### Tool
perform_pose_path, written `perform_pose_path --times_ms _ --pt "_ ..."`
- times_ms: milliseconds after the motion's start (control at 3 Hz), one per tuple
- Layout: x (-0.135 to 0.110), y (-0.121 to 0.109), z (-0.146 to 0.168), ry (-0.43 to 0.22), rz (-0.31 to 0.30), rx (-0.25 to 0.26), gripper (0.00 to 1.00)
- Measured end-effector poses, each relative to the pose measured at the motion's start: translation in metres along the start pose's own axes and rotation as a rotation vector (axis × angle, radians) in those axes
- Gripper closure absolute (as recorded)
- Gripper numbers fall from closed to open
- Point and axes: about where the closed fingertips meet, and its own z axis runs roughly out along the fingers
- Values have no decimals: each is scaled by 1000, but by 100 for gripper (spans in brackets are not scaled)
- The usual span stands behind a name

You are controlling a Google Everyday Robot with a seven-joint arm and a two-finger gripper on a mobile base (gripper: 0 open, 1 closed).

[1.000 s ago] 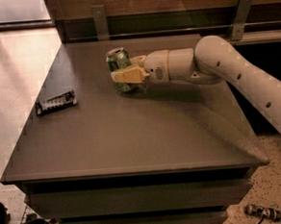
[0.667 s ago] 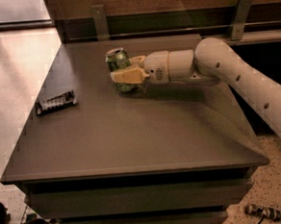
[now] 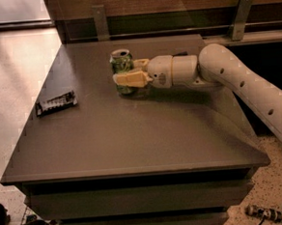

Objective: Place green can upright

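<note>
One camera only, set high and well back from the hand [image 3: 125, 71], looking down across the desk [image 3: 133, 134] toward the wall [image 3: 172, 1] behind the hand. Mid-range: the whole desk top fits, and the hand, clasping the green can [image 3: 121, 61], sits above frame centre.

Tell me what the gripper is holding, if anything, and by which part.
The gripper holds the green can by the middle of its body, with its fingers in front and behind. The can stands upright on the table.
</note>
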Motion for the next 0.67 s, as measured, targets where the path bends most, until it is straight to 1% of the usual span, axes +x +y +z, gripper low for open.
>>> perform_pose_path --times_ms 333,667 --pt "-1 0 0 0 0 0 84" --pt "-2 0 0 0 0 0 61"
